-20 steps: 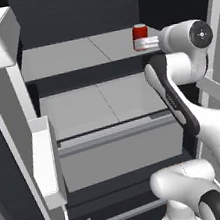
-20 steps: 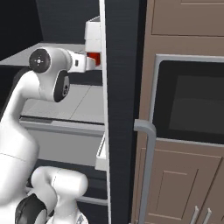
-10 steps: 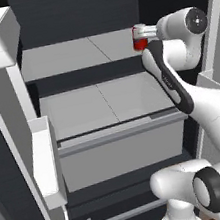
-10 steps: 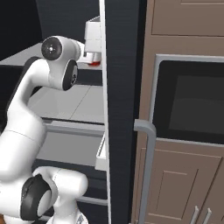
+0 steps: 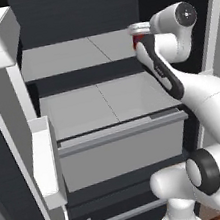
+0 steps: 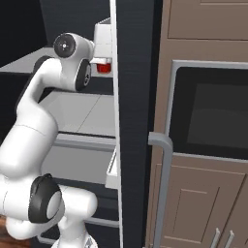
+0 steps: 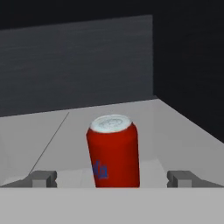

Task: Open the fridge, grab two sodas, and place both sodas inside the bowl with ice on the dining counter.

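Red cylindrical soda can (image 7: 113, 151) with a silver top stands upright at the centre of the hand view, on the pale grey upper shelf (image 5: 72, 55) of the tall dark charcoal fridge (image 6: 133, 97), whose doors hang wide. In the left base view the can peeks out at the upper right of the frame, just under the white arm's wrist; in the right base view it shows as a red patch at the upper left, beside the door edge. The gripper (image 7: 111, 177) is spread as wide as it goes, one dark fingertip (image 7: 43, 177) low on the left and the other low on the right, with the can about midway between them and not yet touched. To grasp well, I judge the hand should keep the can centred, ease forward until the fingers flank its body at mid-height, then close gently so the can stays upright.
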Controlling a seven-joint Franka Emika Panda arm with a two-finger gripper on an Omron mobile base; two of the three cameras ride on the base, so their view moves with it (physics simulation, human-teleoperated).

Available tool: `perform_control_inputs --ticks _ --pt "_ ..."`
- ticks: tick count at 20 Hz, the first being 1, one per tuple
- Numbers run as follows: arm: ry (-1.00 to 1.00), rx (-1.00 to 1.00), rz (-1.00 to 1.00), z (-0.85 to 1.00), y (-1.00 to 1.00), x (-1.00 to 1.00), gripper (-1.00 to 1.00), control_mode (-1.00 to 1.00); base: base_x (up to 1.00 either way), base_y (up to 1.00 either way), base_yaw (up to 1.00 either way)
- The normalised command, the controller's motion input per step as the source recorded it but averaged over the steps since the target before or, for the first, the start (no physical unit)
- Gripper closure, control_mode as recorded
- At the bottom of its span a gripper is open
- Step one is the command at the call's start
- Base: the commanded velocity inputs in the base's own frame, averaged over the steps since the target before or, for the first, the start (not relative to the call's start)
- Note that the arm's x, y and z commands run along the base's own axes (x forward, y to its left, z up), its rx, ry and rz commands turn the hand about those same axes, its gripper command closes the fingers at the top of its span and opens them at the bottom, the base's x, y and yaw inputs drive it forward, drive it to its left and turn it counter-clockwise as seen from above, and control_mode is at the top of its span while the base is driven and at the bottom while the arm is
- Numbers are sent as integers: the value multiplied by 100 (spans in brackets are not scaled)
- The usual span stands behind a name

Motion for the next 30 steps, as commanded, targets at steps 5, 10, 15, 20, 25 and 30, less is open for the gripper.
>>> perform_control_inputs --ticks 5,10,15,20,25,30 --pt "1 0 0 0 0 38 -100 -100 0 0 0" --pt "0 0 0 -10 0 24 -100 -100 0 0 0" --pt "0 0 0 -12 0 19 -100 -100 0 0 0" --pt "0 0 0 -6 0 19 -100 -100 0 0 0" --pt "0 0 0 -5 0 20 -100 -100 0 0 0" --pt "0 0 0 -11 0 20 -100 -100 0 0 0"
